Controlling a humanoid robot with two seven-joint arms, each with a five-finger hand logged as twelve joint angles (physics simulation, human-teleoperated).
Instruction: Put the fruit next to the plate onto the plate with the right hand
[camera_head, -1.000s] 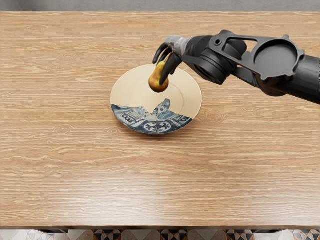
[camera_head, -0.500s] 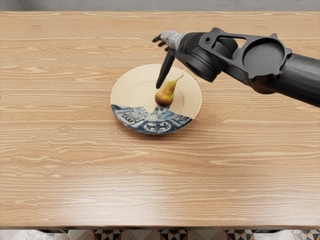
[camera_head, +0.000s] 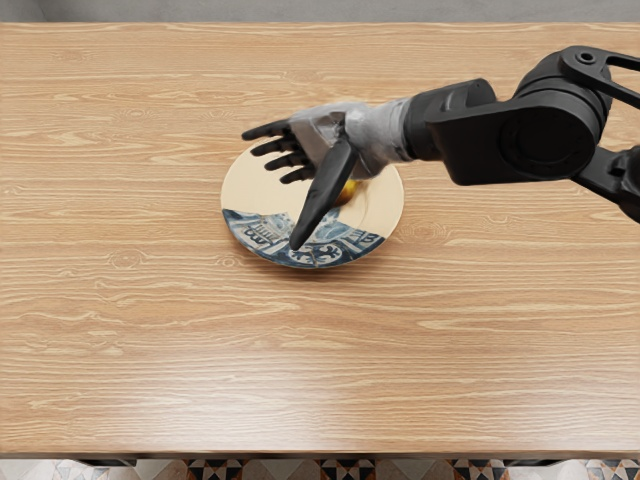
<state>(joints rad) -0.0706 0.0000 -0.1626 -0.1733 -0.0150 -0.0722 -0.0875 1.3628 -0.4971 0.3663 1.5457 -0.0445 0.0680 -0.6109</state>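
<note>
A round cream plate (camera_head: 252, 192) with a blue patterned front rim lies in the middle of the wooden table. A yellow-brown pear (camera_head: 348, 190) rests on the plate, and only a small patch of it shows behind my right hand. My right hand (camera_head: 290, 175) hovers flat over the plate with its fingers spread wide and nothing in it. Its thumb points down toward the plate's blue rim. The right arm comes in from the right edge. The left arm is out of view.
The wooden table (camera_head: 320, 350) stretches wide on all sides of the plate. A patterned floor shows below its front edge.
The hand let go of the pear, which dropped onto the plate. The hand then swung down and left over the plate with its fingers spreading, now covering most of the pear.
</note>
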